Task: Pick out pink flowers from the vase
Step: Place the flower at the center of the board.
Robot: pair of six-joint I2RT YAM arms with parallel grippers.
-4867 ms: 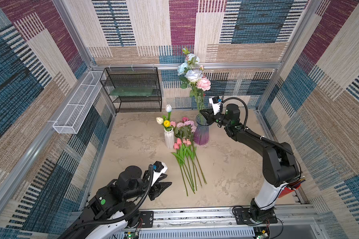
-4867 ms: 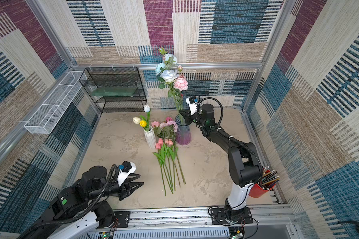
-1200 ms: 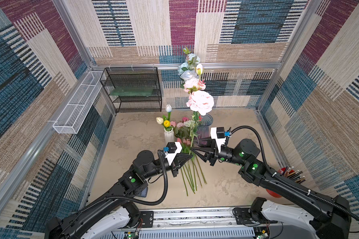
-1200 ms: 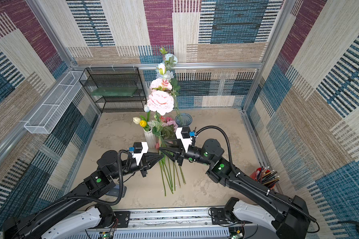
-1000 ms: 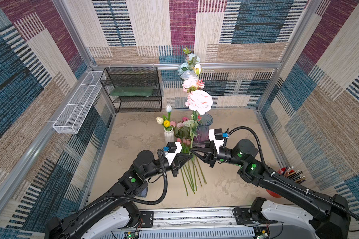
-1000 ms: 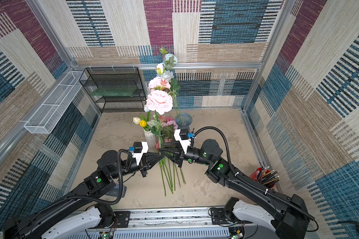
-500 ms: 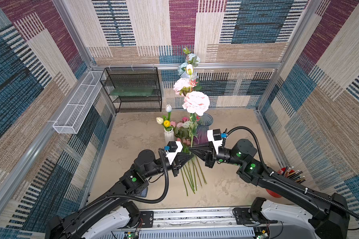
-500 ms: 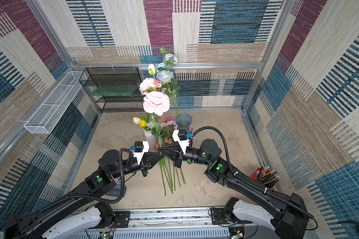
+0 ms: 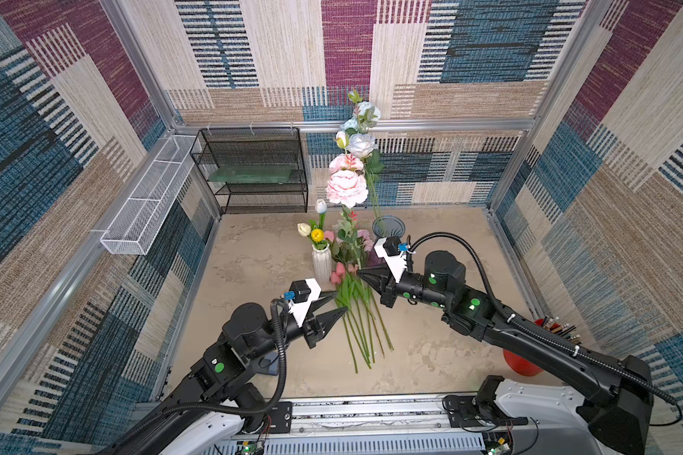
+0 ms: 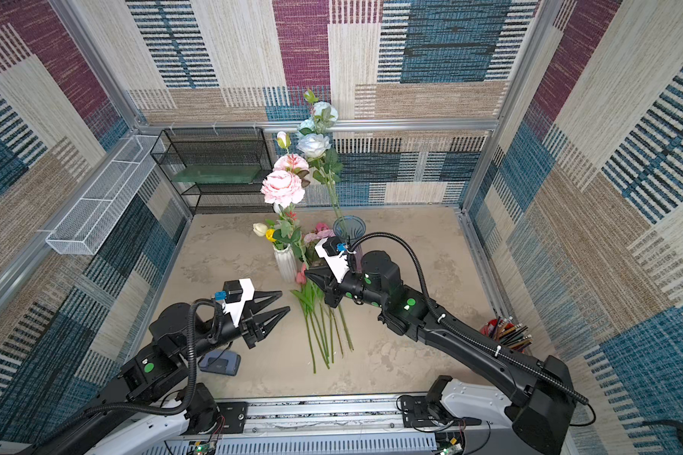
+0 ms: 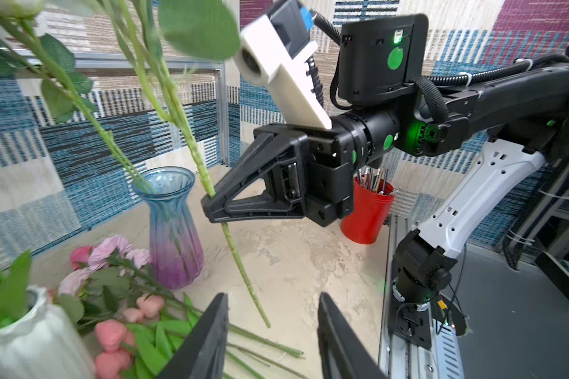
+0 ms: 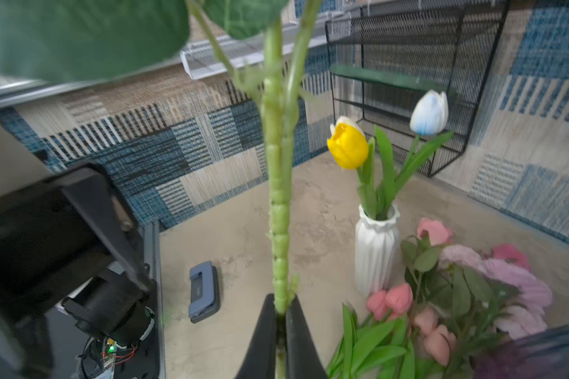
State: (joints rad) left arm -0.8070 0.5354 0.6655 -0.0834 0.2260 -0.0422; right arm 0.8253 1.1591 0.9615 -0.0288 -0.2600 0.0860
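Our black right gripper [image 9: 361,273] clamps green-stemmed pink peony [image 9: 346,188] mid-frame; black left gripper [image 9: 338,302] spread apart, empty; green stems on beige tabletop [image 9: 430,354] lower centre.

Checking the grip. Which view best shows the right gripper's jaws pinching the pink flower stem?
The left wrist view: it shows the right gripper side-on, jaws shut on the pink flower stem, its end hanging free below. The right wrist view shows only the stem entering the jaws. In both top views the pinch is tiny.
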